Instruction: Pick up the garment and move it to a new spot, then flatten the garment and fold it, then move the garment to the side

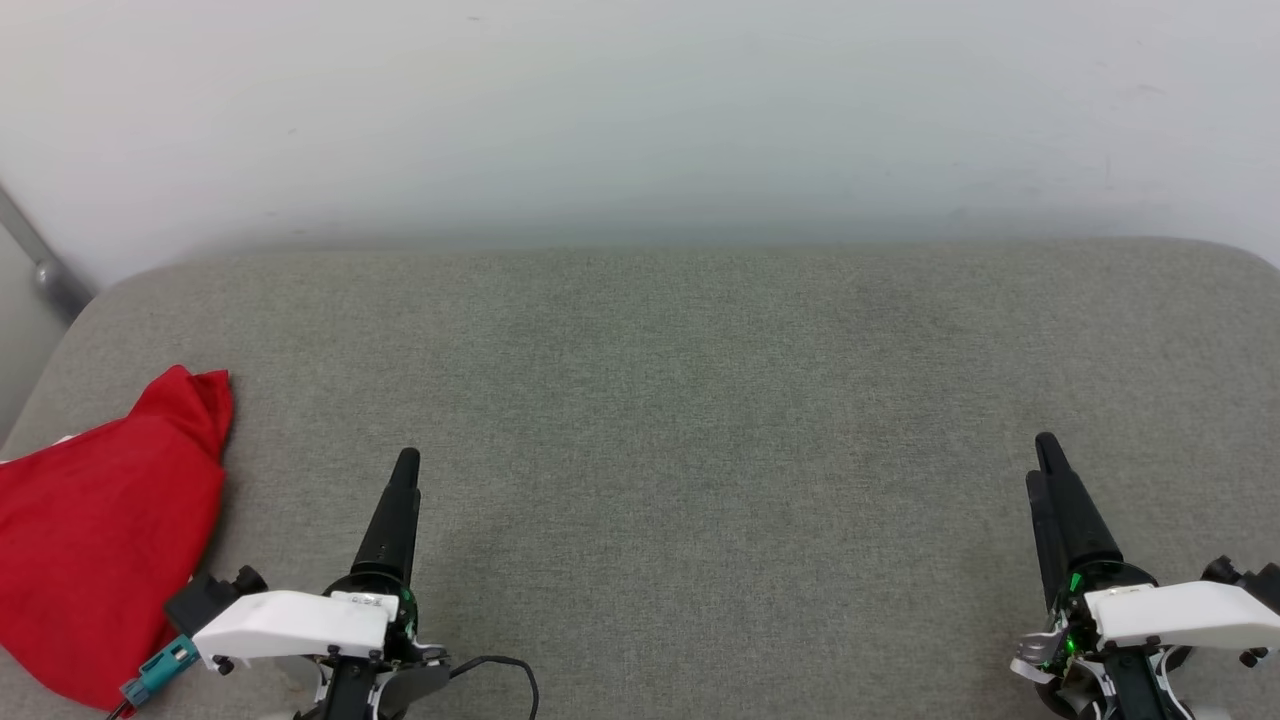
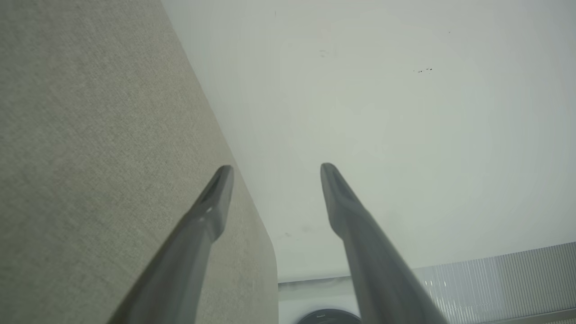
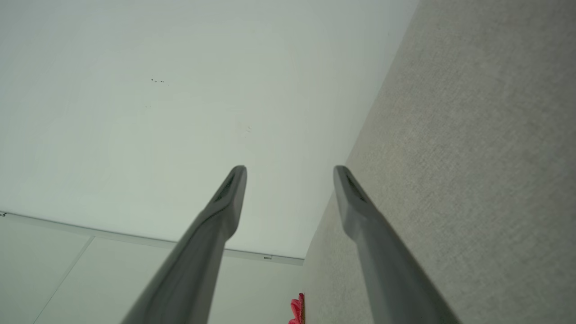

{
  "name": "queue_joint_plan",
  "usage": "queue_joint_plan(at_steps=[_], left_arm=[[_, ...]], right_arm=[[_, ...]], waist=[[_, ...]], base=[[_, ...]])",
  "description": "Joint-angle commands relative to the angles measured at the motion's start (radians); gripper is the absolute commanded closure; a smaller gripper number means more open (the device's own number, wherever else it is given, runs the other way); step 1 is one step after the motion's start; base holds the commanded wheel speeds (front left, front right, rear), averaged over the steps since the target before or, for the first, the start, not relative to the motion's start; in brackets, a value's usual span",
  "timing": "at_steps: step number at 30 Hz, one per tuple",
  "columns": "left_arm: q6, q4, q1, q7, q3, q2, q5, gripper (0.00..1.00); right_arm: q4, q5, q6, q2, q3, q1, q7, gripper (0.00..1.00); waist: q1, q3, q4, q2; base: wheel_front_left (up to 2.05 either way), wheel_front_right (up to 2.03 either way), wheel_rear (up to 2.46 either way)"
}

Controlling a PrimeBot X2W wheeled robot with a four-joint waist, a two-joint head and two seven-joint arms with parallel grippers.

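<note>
The red garment (image 1: 100,520) is lying bunched at the left edge of the grey fabric tabletop (image 1: 700,400), just beside the left gripper (image 2: 275,173). That one and the right gripper (image 3: 290,173) are hovering, jaws apart, holding nothing. The pick-up is probably pending, calling for the left arm reaching leftward onto the cloth.

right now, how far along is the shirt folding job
Done: nothing that shows. The garment lies bunched at the left edge of the grey cushion, not in a neat fold. In hand: nothing. The left gripper and right gripper are both open and empty, apart from it. Left, it seems: picking it up, moving, flattening, folding, setting aside.
</note>
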Motion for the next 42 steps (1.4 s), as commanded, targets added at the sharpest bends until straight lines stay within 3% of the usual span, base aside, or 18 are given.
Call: queue_joint_plan(at_steps=[1, 22, 42], left_arm=[[0.000, -0.018, -0.033, -0.013, -0.020, 0.015, 0.046, 0.00], [0.000, 0.001, -0.040, -0.089, -0.035, 0.007, 0.494, 0.00], [0.000, 0.030, -0.056, -0.148, -0.047, 0.021, 0.828, 0.00]], right_arm=[[-0.026, -0.055, 0.000, -0.010, 0.008, -0.016, -0.014, 0.00], [-0.038, -0.606, 0.000, -0.014, 0.040, -0.003, -0.079, 0.00], [-0.067, -0.953, 0.000, 0.000, -0.003, 0.023, -0.055, 0.00]], waist=[[0.0000, 0.000, 0.002, 0.0000], [0.0000, -0.008, 0.015, 0.0000], [0.0000, -0.008, 0.020, 0.0000]], base=[[0.00, 0.00, 0.00], [0.00, 0.00, 0.00], [0.00, 0.00, 0.00]])
